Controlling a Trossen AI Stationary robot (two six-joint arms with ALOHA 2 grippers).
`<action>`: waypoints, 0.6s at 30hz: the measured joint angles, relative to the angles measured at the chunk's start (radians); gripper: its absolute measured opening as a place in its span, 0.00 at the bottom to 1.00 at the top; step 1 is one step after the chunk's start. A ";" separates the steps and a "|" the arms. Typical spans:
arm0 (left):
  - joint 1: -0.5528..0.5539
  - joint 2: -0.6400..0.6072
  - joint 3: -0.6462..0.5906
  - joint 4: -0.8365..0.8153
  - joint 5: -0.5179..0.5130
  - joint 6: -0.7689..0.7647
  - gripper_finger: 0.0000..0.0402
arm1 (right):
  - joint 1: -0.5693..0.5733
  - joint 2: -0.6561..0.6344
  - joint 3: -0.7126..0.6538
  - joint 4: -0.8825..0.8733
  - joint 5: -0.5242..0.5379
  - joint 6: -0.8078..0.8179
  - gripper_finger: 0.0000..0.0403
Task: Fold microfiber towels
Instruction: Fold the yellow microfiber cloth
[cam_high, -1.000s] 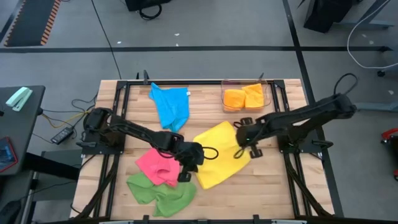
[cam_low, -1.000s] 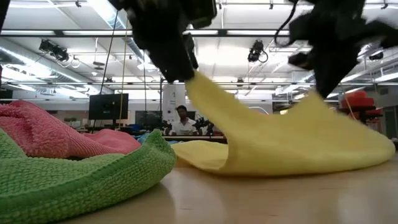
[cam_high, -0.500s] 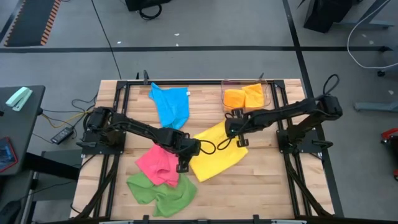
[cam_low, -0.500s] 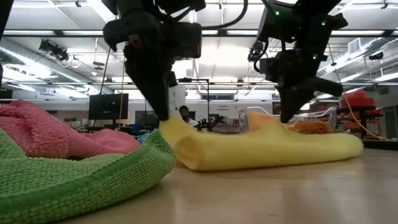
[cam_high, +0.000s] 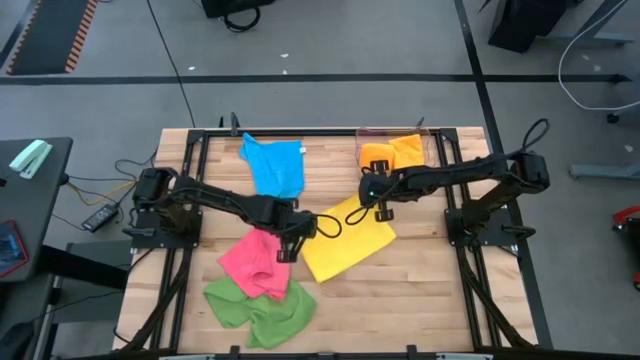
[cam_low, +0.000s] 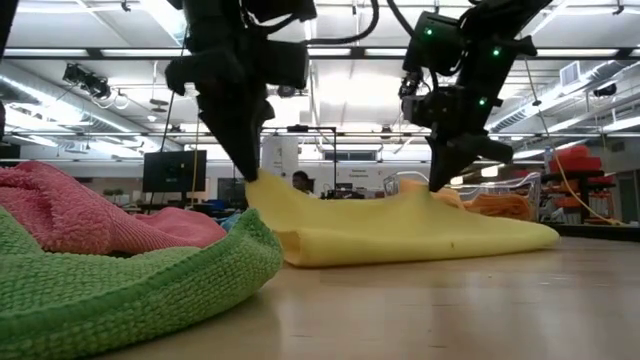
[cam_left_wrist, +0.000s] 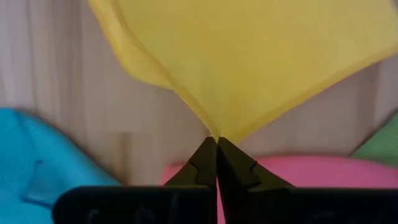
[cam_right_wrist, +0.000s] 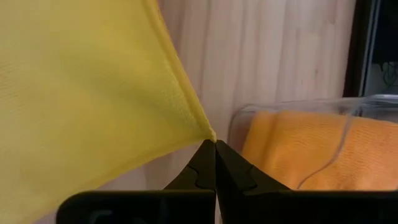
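**Towel fold, both end effectors pinching the yellow towel**

Yellow towel (cam_high: 348, 241) lies mid-tabletop, doubled over on itself, with its folded edge toward the camera in your low view (cam_low: 400, 235). Your left end effector (cam_high: 288, 243) has its fingers pressed together on one corner of this towel, at the side nearest the pink towel (cam_high: 254, 265); the left wrist view shows the corner drawn to a point between the closed fingertips (cam_left_wrist: 214, 144). Your right end effector (cam_high: 382, 208) pinches the opposite corner in the same way (cam_right_wrist: 213, 140), at the side nearest the bin (cam_high: 432, 148). In the low view both corners are lifted slightly off the wood, so the towel rises in two small peaks under the left (cam_low: 245, 170) and right (cam_low: 440, 180) end effectors and sags between them.

Note the other towels. The blue towel (cam_high: 275, 168) lies crumpled near the far edge of the tabletop (cam_high: 440, 300), apart from the yellow one. The pink towel sits bunched just beside the left end effector, overlapping the green towel (cam_high: 258, 310) at the near edge. The orange towel (cam_high: 392, 154) rests inside the clear bin at the far right, just beyond the right end effector; the right wrist view shows it behind the bin wall (cam_right_wrist: 348, 118).

A person (cam_low: 297, 182) is visible in the room behind the tabletop.
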 joint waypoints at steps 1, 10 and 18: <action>0.009 0.004 0.000 0.001 -0.001 0.010 0.02 | -0.008 0.000 0.000 0.005 0.000 -0.003 0.01; 0.062 0.067 -0.001 -0.015 -0.003 0.037 0.07 | -0.069 0.000 -0.019 0.069 -0.063 -0.049 0.01; 0.052 0.076 -0.001 -0.035 0.008 0.035 0.05 | -0.127 0.000 -0.063 0.140 -0.139 -0.140 0.17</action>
